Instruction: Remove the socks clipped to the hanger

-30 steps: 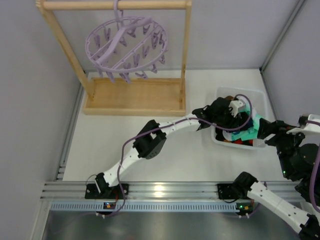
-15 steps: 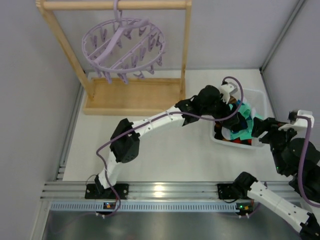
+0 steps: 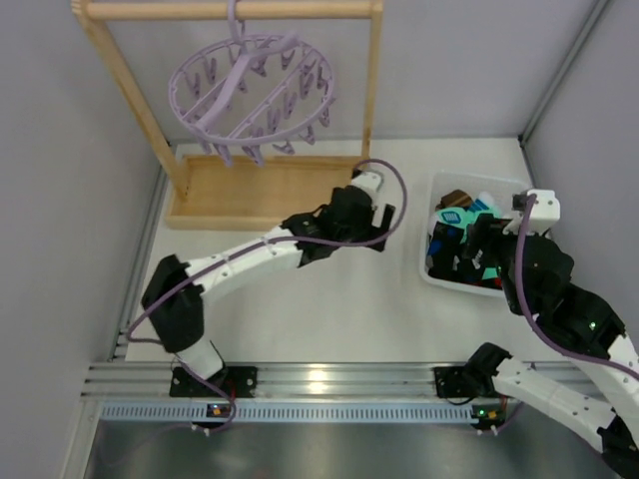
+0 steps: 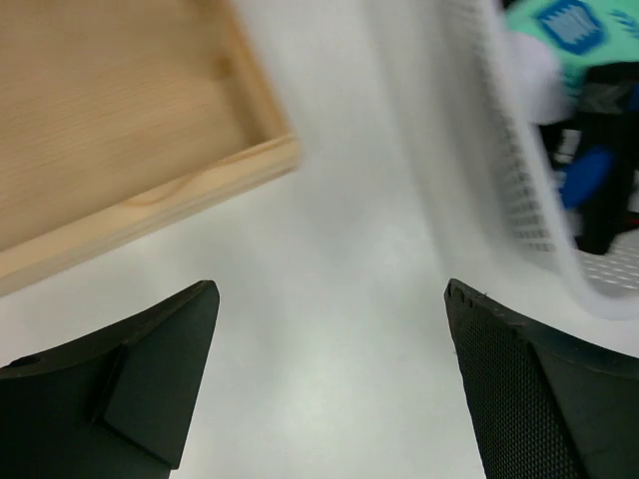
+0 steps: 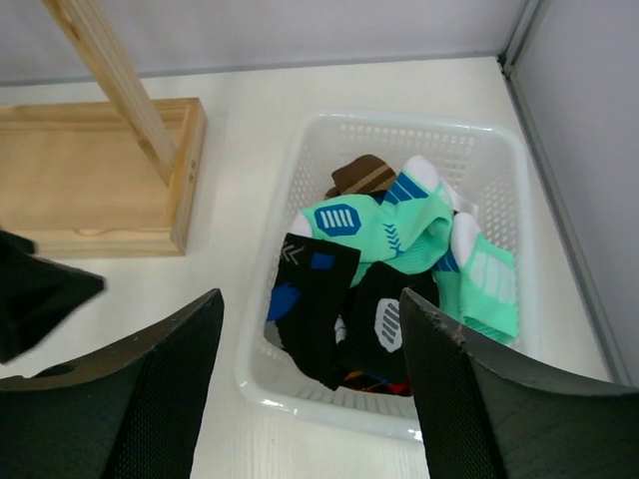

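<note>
Left wrist view is motion-smeared: basket mesh at its right edge is a white blur, sock colours behind it still readable. In the top view the left gripper's fingers show to the right of its own wrist, and the right arm [image 3: 544,284] covers the right part of the basket. Rack top is cut by the frame edge. Hanger pegs are too small to check one by one; they look bare, not certain.

Basket [image 5: 399,125]: white mesh, on the table [image 3: 300,309] right of the wooden rack [image 3: 265,190]. The socks [image 5: 399,235] are piled in it: teal ones with white and blue marks on top, a brown striped one at the far side, black ones toward the near-left, and a sliver of orange-red argyle at the near rim.

Hanger [image 3: 240,80]: lilac, hooked on the rack's crossbar, tilted, well apart from the basket.

Left gripper [image 4: 329,384]: spread wide, nothing between the fingers, above bare table between the rack base corner and the basket.

Right gripper [image 5: 312,399]: parted, nothing held, above the basket's near rim.
</note>
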Available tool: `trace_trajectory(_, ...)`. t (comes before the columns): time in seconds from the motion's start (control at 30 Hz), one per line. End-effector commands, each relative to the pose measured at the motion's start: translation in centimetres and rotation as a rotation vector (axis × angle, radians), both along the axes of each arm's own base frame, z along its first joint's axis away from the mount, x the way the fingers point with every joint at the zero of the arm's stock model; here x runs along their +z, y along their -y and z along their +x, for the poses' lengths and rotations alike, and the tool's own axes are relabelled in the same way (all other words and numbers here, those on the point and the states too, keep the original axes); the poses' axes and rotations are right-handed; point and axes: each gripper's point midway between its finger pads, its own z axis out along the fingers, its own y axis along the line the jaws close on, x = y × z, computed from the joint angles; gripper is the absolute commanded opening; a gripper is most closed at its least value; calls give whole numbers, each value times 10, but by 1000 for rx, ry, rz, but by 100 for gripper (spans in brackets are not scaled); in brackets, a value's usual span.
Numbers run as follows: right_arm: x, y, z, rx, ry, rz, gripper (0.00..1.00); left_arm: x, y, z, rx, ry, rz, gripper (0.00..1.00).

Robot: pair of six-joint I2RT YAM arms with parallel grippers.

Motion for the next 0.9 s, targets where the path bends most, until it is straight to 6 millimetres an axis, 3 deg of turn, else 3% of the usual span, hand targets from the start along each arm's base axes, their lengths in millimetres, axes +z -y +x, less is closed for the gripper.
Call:
trace_trajectory(0.0, 5, -21, 13, 43, 18, 57, 70, 50, -107, 18, 338, 116, -54, 98)
trace_trajectory(0.03, -2, -27, 17, 56, -2, 48, 71, 49, -127, 16, 388, 119, -48, 98)
trace_trajectory(0.07, -6, -31, 20, 68, -13, 47, 71, 27, -157, 11, 443, 88, 26, 98)
trace_trajectory(0.1, -17, -38, 24, 98, -43, 47, 73, 40, -177, 4, 484, 111, 11, 98)
trace_trajectory(0.17, -33, -46, 32, 125, -81, 45, 76, 28, -214, -5, 551, 94, 70, 98)
trace_trajectory(0.2, -40, -48, 34, 143, -101, 59, 80, 38, -226, -12, 549, 102, 45, 98)
trace_trajectory(0.37, -68, -34, 36, 116, -146, 65, 86, 46, -310, -28, 663, 105, 181, 98)
trace_trajectory(0.4, -70, -28, 35, 101, -152, 64, 87, 47, -321, -32, 680, 107, 199, 98)
trace_trajectory(0.47, -64, -22, 30, 85, -128, 75, 92, 47, -322, -35, 659, 98, 194, 98)
trace_trajectory(0.5, -63, -18, 28, 75, -123, 66, 99, 46, -323, -37, 652, 99, 191, 98)
trace_trajectory(0.63, -55, 3, 13, 24, -81, 26, 99, 56, -341, -43, 746, 157, 165, 98)
trace_trajectory(0.7, -52, 11, 8, 0, -64, 12, 100, 70, -346, -50, 742, 182, 52, 98)
trace_trajectory(0.73, -49, 13, 4, 6, -44, 23, 99, 75, -363, -49, 797, 194, 6, 98)
trace_trajectory(0.87, -38, 11, -4, 47, -25, 18, 99, 96, -384, -54, 810, 272, -60, 98)
